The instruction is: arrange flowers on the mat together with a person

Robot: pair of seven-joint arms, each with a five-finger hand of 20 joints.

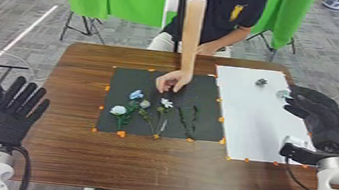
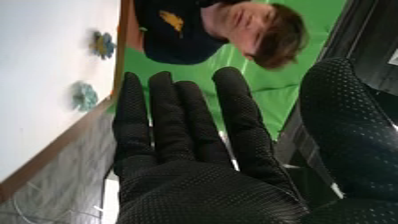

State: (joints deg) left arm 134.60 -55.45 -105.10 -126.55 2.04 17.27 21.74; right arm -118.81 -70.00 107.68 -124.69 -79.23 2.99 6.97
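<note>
Left hand (image 1: 11, 113): open, empty, at left edge of table (image 1: 141, 165).
Flowers (image 1: 119, 110): laid on black mat (image 1: 132, 79), stems nearward.
Right hand (image 1: 324, 120): open, empty, straight-fingered, by right edge of white sheet (image 1: 253, 121).
Green bloom (image 2: 84, 96): on white sheet, near right hand; probably light, soft, easily crushed; best pinched gently at base, under petals.
Person's hand (image 1: 174, 80): at far part of mat.
Dark bloom (image 2: 103, 46): farther along sheet; handling likely similar.

On the brown wooden tabletop (image 1: 167, 175), a black mat (image 1: 122, 86) lies between the left hand (image 1: 5, 117) and right hand (image 1: 317, 116). A white sheet (image 1: 257, 119) lies nearer the right hand; orange bits (image 1: 121, 134) edge both.
</note>
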